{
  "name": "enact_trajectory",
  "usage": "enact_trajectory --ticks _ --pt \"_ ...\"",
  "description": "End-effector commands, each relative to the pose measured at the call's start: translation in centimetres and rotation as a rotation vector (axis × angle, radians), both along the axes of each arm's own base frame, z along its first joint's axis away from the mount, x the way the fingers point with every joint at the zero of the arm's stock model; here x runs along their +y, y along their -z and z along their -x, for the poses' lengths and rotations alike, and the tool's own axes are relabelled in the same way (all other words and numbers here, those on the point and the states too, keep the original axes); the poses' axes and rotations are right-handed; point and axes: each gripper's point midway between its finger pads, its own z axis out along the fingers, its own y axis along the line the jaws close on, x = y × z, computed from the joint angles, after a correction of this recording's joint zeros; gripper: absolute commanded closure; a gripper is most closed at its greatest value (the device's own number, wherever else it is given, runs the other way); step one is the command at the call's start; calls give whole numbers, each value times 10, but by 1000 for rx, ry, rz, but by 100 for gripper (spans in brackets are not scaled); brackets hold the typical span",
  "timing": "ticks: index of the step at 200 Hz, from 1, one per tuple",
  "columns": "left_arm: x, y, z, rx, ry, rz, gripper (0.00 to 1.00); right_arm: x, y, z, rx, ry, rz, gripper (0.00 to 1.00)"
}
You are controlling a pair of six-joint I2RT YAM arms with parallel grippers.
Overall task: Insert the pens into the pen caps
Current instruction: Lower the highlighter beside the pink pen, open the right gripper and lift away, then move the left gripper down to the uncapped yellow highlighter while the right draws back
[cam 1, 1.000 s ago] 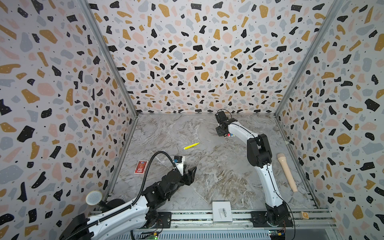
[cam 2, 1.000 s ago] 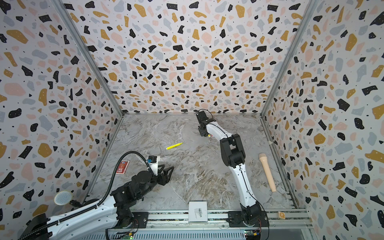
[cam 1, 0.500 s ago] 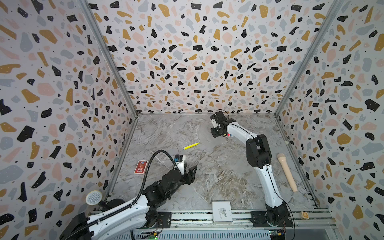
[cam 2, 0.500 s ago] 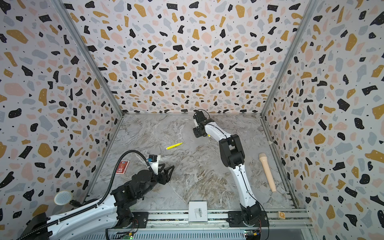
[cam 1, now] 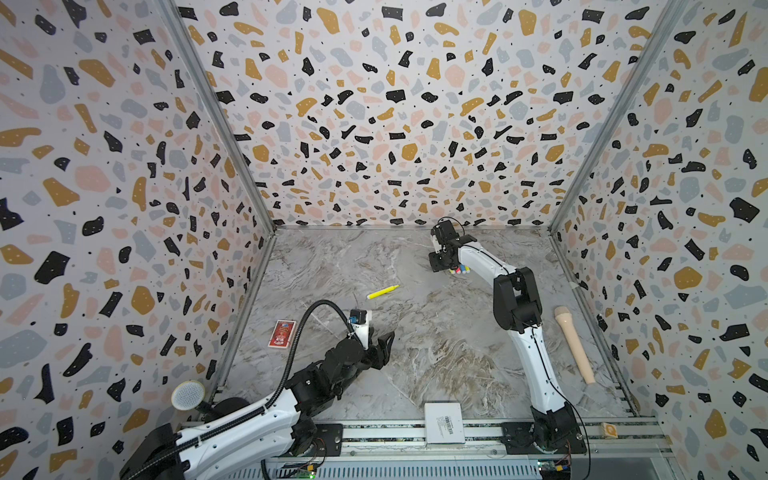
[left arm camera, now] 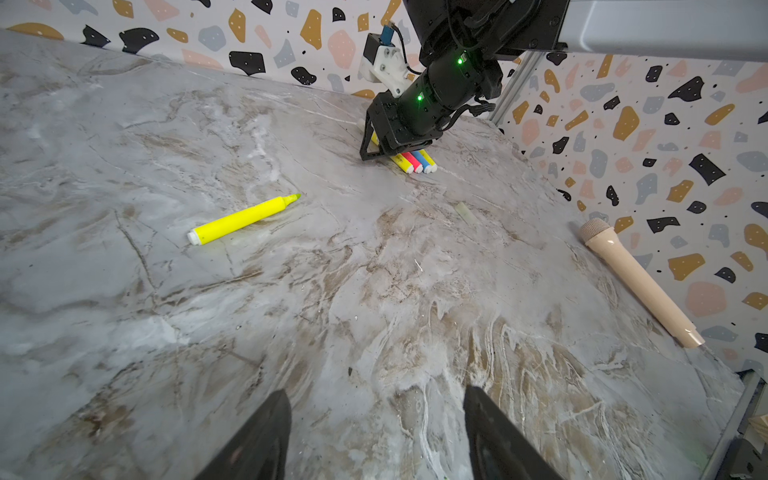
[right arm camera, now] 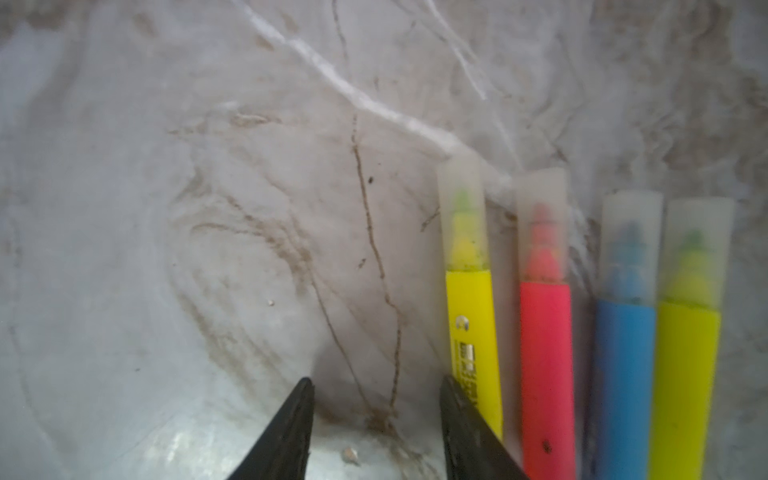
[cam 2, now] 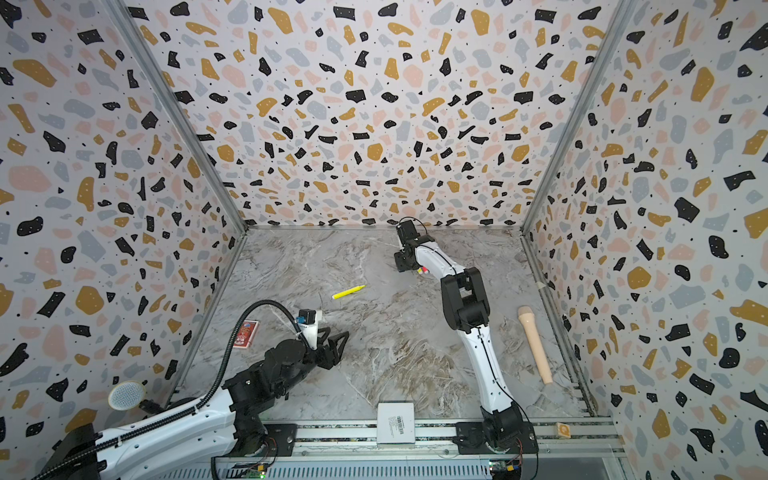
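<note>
Several pens lie side by side at the back of the table (cam 1: 415,353) in both top views (cam 1: 459,270) (cam 2: 424,270). In the right wrist view they are yellow (right arm camera: 471,316), pink-red (right arm camera: 544,332), blue (right arm camera: 623,353) and yellow (right arm camera: 685,365), each wearing a clear cap (right arm camera: 461,199). My right gripper (right arm camera: 376,384) (cam 1: 438,264) is open and empty just beside them, one finger next to the yellow pen. An uncapped yellow pen (cam 1: 382,291) (left arm camera: 243,219) lies alone mid-table. A small clear cap-like piece (left arm camera: 464,212) lies further right. My left gripper (left arm camera: 376,399) (cam 1: 384,347) hovers open near the front left.
A beige microphone-shaped handle (cam 1: 575,345) lies along the right wall. A red card box (cam 1: 282,333) sits by the left wall. A white box (cam 1: 444,422) and a small wooden block (cam 1: 609,430) rest on the front rail. A round mesh disc (cam 1: 188,395) stands front left.
The right gripper's jaws have opened and it has shifted slightly left, off the row of pens. The left arm has not moved.
</note>
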Motion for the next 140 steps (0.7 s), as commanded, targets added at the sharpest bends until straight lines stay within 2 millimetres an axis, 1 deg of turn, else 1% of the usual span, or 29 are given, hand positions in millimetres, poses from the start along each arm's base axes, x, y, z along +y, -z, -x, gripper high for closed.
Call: enact_trajectory --ticks 1,16,28,44,65,75,84,90,96,99,115,135,140 --pt "-4 -24 -6 -53 -8 36 34 -19 -2 -1 0 72 67 50" --pt "-4 -24 -6 -54 -10 35 33 -18 -10 -2 -13 72 55 50" --pt "-3 -24 -7 -54 -13 33 34 -12 -15 1 -20 52 28 50" --pt "-3 -24 -7 -56 -14 27 33 -6 -30 4 -48 40 -3 50" --pt "-2 -25 -9 -62 -17 6 34 1 -60 12 -100 20 -63 50" --pt "-2 -27 -10 -66 -21 -5 34 6 -78 17 -133 5 -100 50" --pt "-1 -29 -13 -70 -29 -18 33 11 -95 25 -159 -18 -142 50" --pt "-1 -29 -15 -68 -32 -28 33 15 -109 31 -184 -40 -183 49" --pt "0 -29 -18 -67 -38 -38 33 19 -120 39 -203 -65 -221 49" --pt "1 -29 -20 -65 -41 -45 33 21 -128 42 -219 -77 -243 49" --pt "5 -31 -33 -50 -61 -68 33 22 -157 65 -277 -120 -325 46" --pt "11 -26 -55 0 -79 -95 33 19 -178 95 -315 -156 -398 44" --pt "13 -24 -62 14 -85 -102 33 17 -179 103 -316 -163 -410 44"
